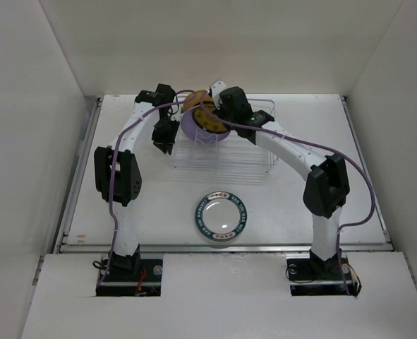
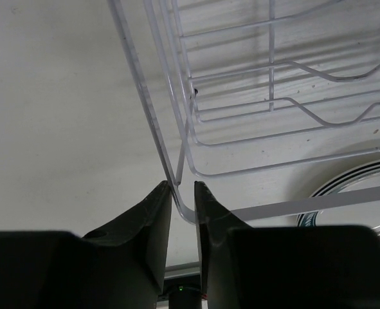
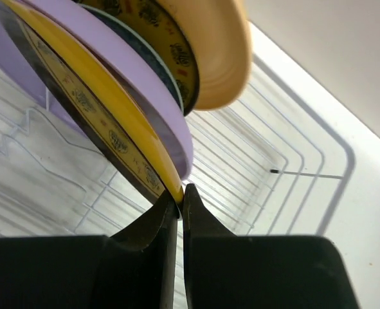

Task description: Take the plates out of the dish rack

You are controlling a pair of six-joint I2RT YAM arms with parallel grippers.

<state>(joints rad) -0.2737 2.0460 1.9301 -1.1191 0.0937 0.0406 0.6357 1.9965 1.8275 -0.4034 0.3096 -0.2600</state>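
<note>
Right gripper point(image 3: 180, 196) is pinching the rim of one dark-edged yellow plate point(image 3: 93, 87), which is leaning beside one lilac plate point(image 3: 138, 84) and one tan plate point(image 3: 225, 45) in the dish rack point(image 3: 241, 161). Left gripper point(image 2: 183, 193) is over the rack's corner wire with slightly open fingers. From above, one teal-rimmed plate point(image 1: 221, 217) is lying on the table point(image 1: 321, 127) in front of the rack.

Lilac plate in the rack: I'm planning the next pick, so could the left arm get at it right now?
Probably not yet. The left gripper is still opening over the dish rack corner wire, and the right gripper, pinching the yellow-centred plate, crowds the lilac plate.
</note>
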